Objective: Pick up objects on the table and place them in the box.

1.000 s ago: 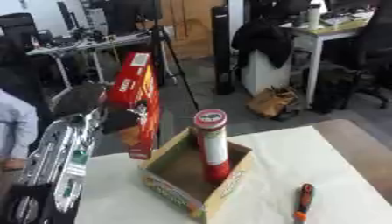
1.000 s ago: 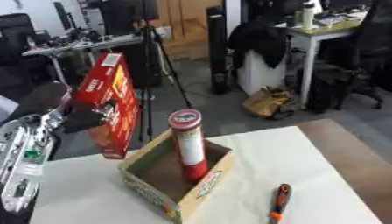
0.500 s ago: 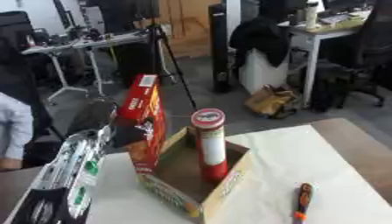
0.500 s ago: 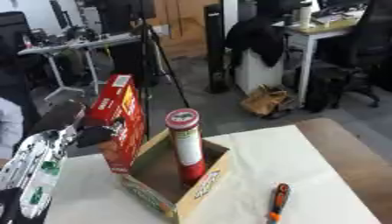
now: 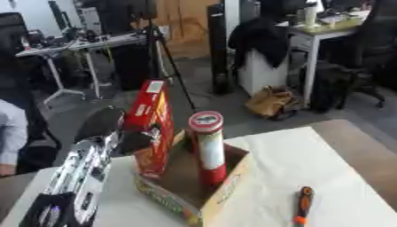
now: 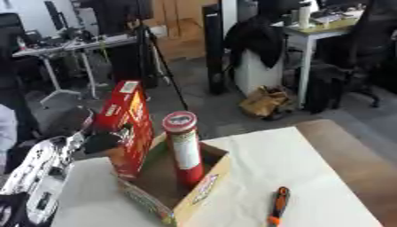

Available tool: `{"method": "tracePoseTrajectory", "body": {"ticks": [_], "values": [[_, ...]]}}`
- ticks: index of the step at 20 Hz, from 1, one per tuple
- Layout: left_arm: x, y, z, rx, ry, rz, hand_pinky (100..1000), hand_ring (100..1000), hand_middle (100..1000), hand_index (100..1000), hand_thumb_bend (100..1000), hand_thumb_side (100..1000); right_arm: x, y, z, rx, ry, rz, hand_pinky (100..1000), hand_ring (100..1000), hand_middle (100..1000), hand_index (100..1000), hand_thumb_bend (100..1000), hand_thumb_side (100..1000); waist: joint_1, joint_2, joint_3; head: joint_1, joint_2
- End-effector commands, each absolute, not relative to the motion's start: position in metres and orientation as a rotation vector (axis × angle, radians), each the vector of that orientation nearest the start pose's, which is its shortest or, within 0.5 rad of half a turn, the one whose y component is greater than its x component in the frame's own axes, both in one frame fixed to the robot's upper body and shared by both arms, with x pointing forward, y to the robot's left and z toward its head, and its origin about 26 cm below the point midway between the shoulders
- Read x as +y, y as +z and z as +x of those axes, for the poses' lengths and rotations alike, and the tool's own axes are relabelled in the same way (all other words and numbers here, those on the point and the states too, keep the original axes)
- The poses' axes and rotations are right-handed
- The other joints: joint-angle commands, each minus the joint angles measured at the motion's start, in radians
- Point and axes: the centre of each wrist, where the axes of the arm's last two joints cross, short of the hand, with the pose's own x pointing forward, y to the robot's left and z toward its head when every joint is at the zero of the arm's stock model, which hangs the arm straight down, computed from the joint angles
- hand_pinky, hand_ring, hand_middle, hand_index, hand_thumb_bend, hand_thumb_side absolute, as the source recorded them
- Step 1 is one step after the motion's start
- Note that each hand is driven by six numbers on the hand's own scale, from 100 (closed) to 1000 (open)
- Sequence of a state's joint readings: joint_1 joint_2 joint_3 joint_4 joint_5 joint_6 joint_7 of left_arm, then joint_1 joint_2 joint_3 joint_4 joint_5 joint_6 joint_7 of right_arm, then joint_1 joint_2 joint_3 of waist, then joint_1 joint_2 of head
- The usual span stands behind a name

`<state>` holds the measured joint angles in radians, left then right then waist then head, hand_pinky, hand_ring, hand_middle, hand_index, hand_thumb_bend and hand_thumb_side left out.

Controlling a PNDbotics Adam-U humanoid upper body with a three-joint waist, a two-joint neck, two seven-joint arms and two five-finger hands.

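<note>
While the left hand (image 5: 128, 139) grips the red carton (image 5: 152, 126) upright at the near-left wall of the open box (image 5: 225, 186), beside the standing tube (image 5: 208, 146), lowering it into the box comes next, leaving the orange-handled tool (image 5: 301, 212) right of the box.

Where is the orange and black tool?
The tool lies flat on the table near the bottom edge of the view, on the robot's right side, just right of the open box that holds the red can.
</note>
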<state>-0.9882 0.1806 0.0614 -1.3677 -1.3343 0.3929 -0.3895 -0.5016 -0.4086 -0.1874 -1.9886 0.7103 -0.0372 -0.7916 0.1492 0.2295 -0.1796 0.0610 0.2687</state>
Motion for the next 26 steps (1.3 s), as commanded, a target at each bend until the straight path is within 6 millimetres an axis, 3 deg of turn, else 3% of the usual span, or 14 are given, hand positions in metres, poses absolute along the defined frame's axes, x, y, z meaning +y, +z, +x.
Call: {"method": "tracePoseTrajectory", "body": {"ticks": [1, 14, 15, 17, 18, 19, 20, 21, 22, 26], "values": [[0.188, 0.317, 0.431, -1.522, -0.813, 1.330, 100, 131, 198, 397, 100, 778, -0.295, 0.289, 0.304, 2.734, 0.380, 1.569, 896, 914, 889, 811, 100, 1000, -0.005, -0.012, -0.004, 0.008, -0.015], [0.189, 0.314, 0.442, -1.498, -0.838, 1.341, 100, 136, 202, 407, 100, 771, -0.291, 0.293, 0.304, 2.738, 0.377, 1.538, 896, 913, 888, 811, 100, 1000, 0.013, 0.007, -0.036, 0.017, -0.041], [0.190, 0.313, 0.442, -1.493, -0.839, 1.342, 100, 170, 225, 419, 100, 777, -0.291, 0.294, 0.304, 2.738, 0.376, 1.537, 896, 913, 888, 811, 100, 1000, 0.013, 0.008, -0.037, 0.017, -0.042], [0.191, 0.309, 0.446, -1.454, -0.849, 1.340, 114, 329, 351, 505, 100, 928, -0.291, 0.294, 0.304, 2.737, 0.377, 1.536, 896, 913, 888, 811, 100, 1000, 0.014, 0.009, -0.039, 0.016, -0.042], [0.191, 0.307, 0.447, -1.440, -0.861, 1.334, 247, 459, 449, 573, 100, 1000, -0.292, 0.294, 0.304, 2.737, 0.377, 1.536, 896, 913, 888, 811, 100, 1000, 0.015, 0.010, -0.040, 0.016, -0.042], [0.191, 0.306, 0.447, -1.432, -0.870, 1.326, 247, 459, 449, 573, 100, 1000, -0.292, 0.294, 0.304, 2.737, 0.378, 1.536, 896, 913, 888, 811, 100, 1000, 0.015, 0.010, -0.041, 0.016, -0.042], [0.191, 0.304, 0.448, -1.418, -0.886, 1.312, 391, 620, 612, 733, 100, 1000, -0.292, 0.294, 0.304, 2.737, 0.378, 1.536, 895, 912, 887, 810, 100, 1000, 0.014, 0.010, -0.041, 0.015, -0.042], [0.192, 0.304, 0.449, -1.402, -0.904, 1.299, 391, 620, 612, 733, 100, 1000, -0.292, 0.294, 0.304, 2.737, 0.379, 1.535, 895, 912, 887, 810, 100, 1000, 0.014, 0.010, -0.041, 0.015, -0.042], [0.192, 0.303, 0.449, -1.383, -0.925, 1.285, 478, 713, 710, 838, 100, 1000, -0.292, 0.294, 0.304, 2.737, 0.379, 1.534, 895, 912, 887, 810, 100, 1000, 0.014, 0.010, -0.041, 0.015, -0.041], [0.192, 0.309, 0.446, -1.357, -0.972, 1.257, 490, 735, 730, 893, 100, 1000, -0.292, 0.293, 0.304, 2.737, 0.378, 1.535, 895, 912, 887, 810, 100, 1000, 0.013, 0.010, -0.040, 0.014, -0.039]]}}
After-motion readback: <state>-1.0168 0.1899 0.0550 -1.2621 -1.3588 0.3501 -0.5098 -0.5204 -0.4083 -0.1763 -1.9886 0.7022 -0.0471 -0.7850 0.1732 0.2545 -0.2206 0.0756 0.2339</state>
